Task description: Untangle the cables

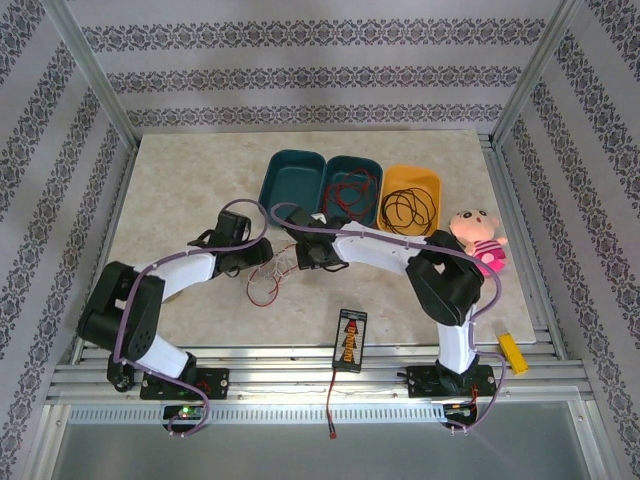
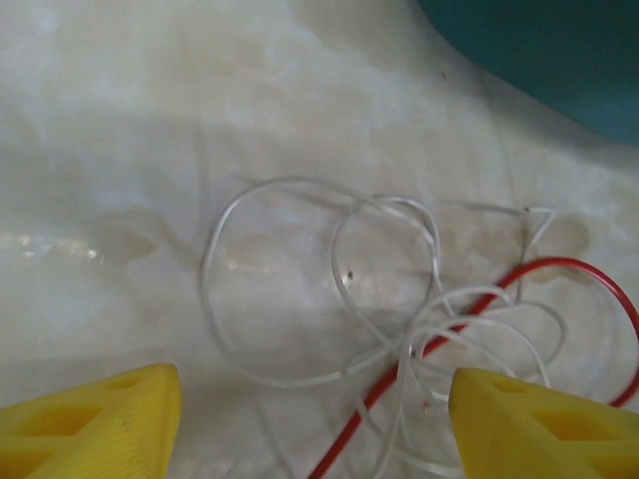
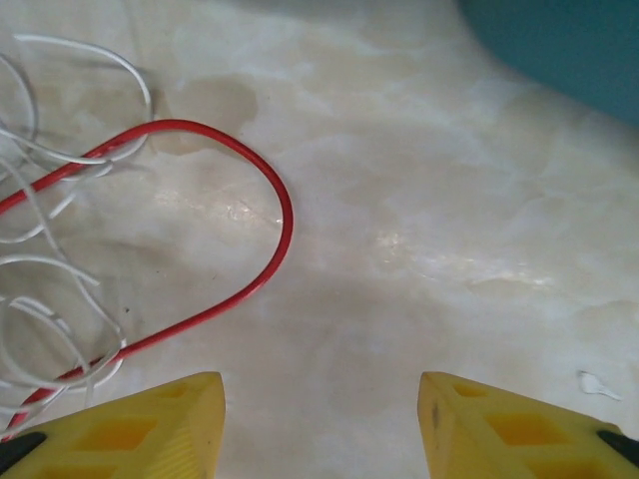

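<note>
Yellow-fingered left gripper [image 2: 315, 429], right gripper [image 3: 319, 429] both spread by tangled white cable [image 2: 204, 274], red cable [image 3: 288, 215].

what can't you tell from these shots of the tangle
Left wrist: red cable over or under white cable at the knot; blurred.
Left wrist: red cable's ends; cut off at the bottom edge.
Right wrist: rest of the white loops; cut off by left edge.
Top: white cable too thin and pale to trace.

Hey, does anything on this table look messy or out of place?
Yes. The whitish cable and a red cable lie tangled together on the tabletop beside the teal bin, while the black cable sits alone in the orange bin.
</note>
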Robot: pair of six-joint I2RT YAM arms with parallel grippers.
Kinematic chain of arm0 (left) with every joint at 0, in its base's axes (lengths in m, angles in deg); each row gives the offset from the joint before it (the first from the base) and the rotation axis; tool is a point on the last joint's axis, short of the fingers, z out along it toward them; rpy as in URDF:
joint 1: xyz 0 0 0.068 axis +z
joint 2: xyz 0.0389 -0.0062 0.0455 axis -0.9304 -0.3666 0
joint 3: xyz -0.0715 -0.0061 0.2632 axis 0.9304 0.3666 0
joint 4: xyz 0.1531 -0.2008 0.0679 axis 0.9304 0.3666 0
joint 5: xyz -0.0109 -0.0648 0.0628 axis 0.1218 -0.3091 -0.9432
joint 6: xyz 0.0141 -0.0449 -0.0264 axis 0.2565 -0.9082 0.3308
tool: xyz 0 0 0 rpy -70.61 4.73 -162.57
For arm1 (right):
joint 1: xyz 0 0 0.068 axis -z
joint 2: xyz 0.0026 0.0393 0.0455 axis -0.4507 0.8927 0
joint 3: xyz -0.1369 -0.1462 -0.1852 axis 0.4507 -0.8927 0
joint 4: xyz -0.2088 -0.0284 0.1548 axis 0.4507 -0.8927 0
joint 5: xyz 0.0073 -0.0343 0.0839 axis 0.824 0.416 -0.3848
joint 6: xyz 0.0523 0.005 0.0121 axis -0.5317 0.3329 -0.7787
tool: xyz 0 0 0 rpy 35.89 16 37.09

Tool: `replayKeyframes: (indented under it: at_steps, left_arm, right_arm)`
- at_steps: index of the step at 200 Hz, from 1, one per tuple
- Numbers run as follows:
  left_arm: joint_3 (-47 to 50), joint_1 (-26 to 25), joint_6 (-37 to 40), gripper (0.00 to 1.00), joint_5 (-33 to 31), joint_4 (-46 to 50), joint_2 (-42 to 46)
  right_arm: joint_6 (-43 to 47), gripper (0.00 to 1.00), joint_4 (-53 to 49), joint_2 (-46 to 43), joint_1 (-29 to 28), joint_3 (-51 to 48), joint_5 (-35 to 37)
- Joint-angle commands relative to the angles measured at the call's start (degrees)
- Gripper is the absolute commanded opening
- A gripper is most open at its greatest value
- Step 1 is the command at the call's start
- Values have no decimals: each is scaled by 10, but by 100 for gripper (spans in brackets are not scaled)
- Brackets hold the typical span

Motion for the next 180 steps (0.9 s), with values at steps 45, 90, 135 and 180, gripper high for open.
replayKeyframes:
  at_steps: [45, 90, 135, 180]
  left_arm:
    - [-42, 14, 10, 60, -7, -17, -71]
    - [-41, 15, 6, 39, 5, -25, -87]
    - [-32, 15, 2, 19, 16, -29, -87]
    - [-16, 15, -8, 6, 32, -47, -75]
  right_arm:
    - [-44, 50, 50, 33, 6, 14, -19]
    - [-37, 48, 56, 66, 16, 35, -22]
    - [-38, 40, 57, 90, 24, 40, -27]
    - [-18, 30, 57, 88, 18, 35, -29]
